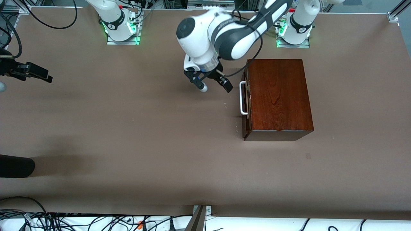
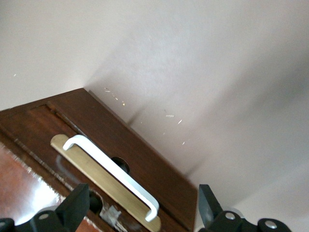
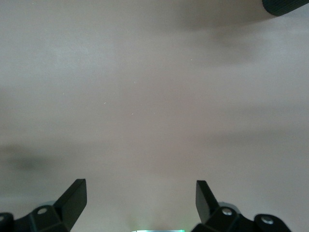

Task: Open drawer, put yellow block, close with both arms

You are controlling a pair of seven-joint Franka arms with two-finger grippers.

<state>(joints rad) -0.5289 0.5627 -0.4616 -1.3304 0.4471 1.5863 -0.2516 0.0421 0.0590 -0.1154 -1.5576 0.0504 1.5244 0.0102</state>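
Note:
The mahogany box (image 1: 277, 96) stands toward the left arm's end of the table. Its drawer (image 1: 245, 106) is shut, with the white bar handle (image 1: 242, 98) on its front. My left gripper (image 1: 214, 85) is open and empty over the table in front of the drawer, a short way from the handle. In the left wrist view the handle (image 2: 111, 176) and drawer front (image 2: 104, 133) lie between the open fingers (image 2: 77, 205). My right gripper (image 1: 45, 76) waits, open and empty, over the right arm's end of the table; it also shows in the right wrist view (image 3: 140, 198). The yellow block is out of view.
A dark rounded object (image 1: 16, 166) juts in at the table's edge at the right arm's end, nearer to the front camera; it also shows in the right wrist view (image 3: 287, 6). Cables run along the table's edge nearest the camera. The brown tabletop (image 1: 144, 128) is bare in the middle.

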